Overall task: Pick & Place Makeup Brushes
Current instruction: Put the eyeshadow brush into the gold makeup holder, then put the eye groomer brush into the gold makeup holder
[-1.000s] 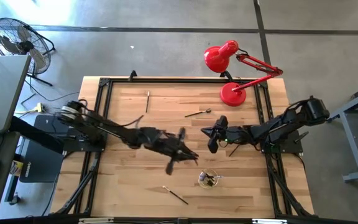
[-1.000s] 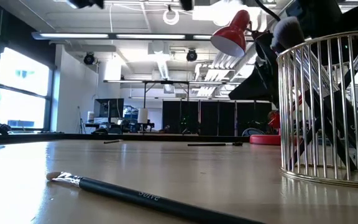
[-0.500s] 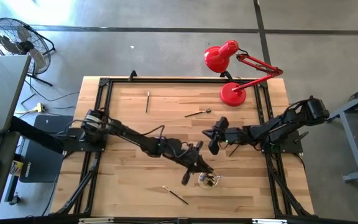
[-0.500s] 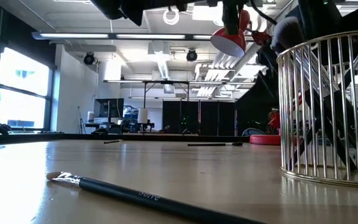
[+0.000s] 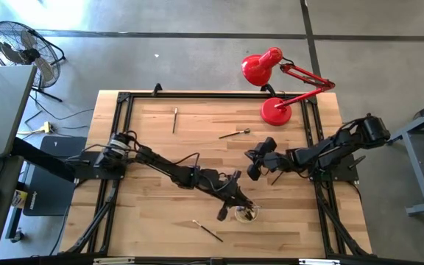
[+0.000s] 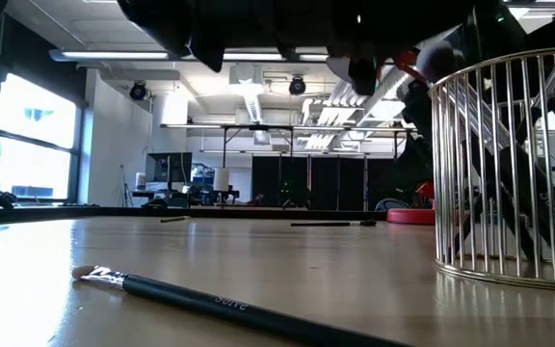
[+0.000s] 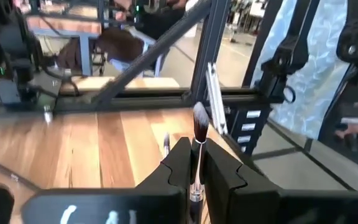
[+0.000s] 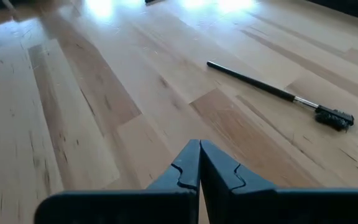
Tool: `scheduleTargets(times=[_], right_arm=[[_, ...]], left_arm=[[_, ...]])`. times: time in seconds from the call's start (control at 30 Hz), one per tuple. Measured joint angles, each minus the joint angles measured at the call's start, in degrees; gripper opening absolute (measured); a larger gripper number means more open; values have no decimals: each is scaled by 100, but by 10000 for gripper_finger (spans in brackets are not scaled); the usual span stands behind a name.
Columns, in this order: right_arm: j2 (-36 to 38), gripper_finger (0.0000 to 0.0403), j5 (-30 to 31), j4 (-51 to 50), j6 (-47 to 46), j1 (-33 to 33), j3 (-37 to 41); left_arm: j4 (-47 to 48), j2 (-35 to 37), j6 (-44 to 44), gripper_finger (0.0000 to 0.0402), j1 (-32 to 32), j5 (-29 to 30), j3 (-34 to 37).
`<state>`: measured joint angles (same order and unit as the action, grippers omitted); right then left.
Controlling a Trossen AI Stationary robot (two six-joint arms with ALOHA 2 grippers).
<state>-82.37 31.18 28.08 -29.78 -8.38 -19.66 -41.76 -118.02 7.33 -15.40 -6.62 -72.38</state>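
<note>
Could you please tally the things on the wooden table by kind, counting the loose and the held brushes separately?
Thin makeup brushes lying loose on the wooden table: 4
Fluffy-tipped makeup brush held in the left gripper: 1
Silvery wire cup, brushes inside uncountable: 1
Red desk lamp: 1
Total: 7

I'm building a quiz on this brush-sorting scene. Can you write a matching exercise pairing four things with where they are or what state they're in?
Things:
1. left gripper
2. right gripper
3. wire cup
4. red lamp

Places or states:
A. stands at the table's far right corner
B. shut and empty, above bare wood
C. clamps a brush, bristles up
D. stands near the table's front edge, brushes inside

Pairs: 1-C, 2-B, 3-D, 4-A
</note>
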Motion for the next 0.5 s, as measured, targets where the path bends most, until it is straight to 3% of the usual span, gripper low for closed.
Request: scheduleTargets(times=[0.3,0.5], right_arm=[[0,1,42,0,17,2,0],[0,2,42,0,20,3,0]], left_arm=[[54,7,46,99,2,-27,-2],[168,9,48,128,0,-34,0]])
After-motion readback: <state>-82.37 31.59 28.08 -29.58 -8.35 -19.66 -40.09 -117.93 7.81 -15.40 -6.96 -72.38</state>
